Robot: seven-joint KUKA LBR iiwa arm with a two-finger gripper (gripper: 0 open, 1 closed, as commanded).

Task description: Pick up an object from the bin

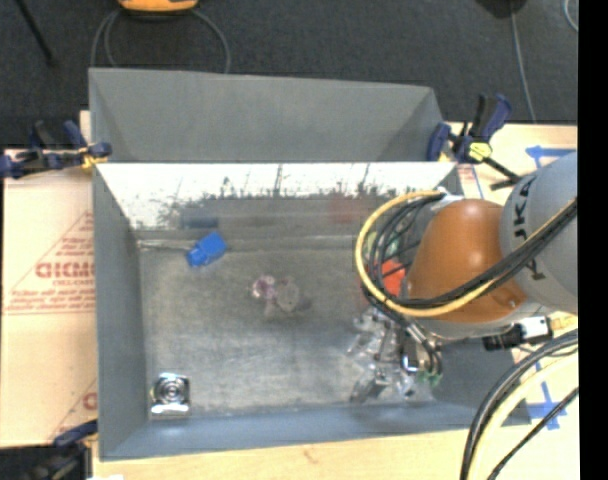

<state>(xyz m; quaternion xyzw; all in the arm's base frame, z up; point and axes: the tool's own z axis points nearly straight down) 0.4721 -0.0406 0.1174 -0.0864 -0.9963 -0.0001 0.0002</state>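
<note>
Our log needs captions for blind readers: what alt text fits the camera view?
The robot arm's claw sits low near the right end of the grey metal bin. A small blue block, a pale translucent lump and a shiny round metal piece lie apart further left.

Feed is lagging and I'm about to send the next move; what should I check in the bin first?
1. Gripper low by the bin's near wall, right side: ok.
2. Clearance from that wall: cannot tell.
3. Object under the gripper: cannot tell.
4. Blue block free, far left: ok.
5. Clear pinkish piece free, mid-bin: ok.
6. Room around silver metal piece: not ok, it sits in the near-left corner.
</note>
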